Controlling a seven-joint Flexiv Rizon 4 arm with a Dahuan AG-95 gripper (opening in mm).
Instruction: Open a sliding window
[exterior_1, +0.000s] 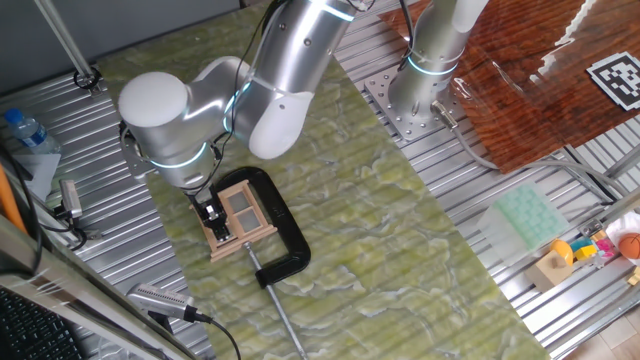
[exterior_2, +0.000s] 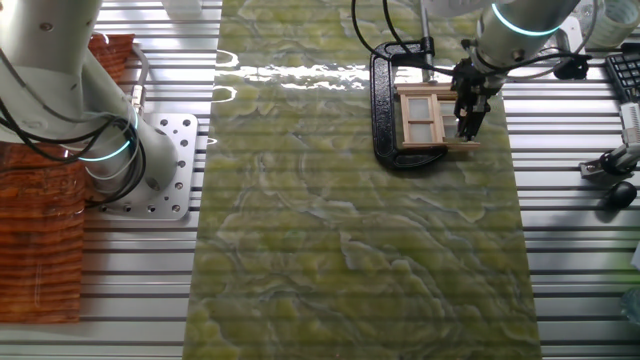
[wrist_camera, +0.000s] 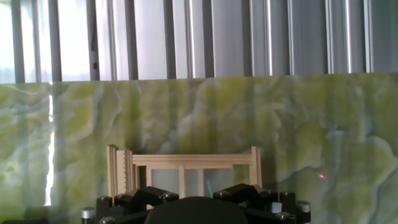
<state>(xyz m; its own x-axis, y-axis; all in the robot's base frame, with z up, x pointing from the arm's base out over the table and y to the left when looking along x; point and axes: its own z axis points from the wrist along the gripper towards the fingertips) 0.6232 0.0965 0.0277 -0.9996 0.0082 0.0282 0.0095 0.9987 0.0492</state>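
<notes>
Black gripper (exterior_1: 213, 216) sits at the small wooden window (exterior_1: 241, 218); finger opening unclear. Window looks light, stiff, fragile; push its inner frame, clamp (exterior_1: 282, 232) anchors it.

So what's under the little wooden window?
The window lies on the green mat, with a black clamp curving around it. The gripper sits over one edge, so that edge is hidden. Nothing beneath the wood itself can be seen.
</notes>
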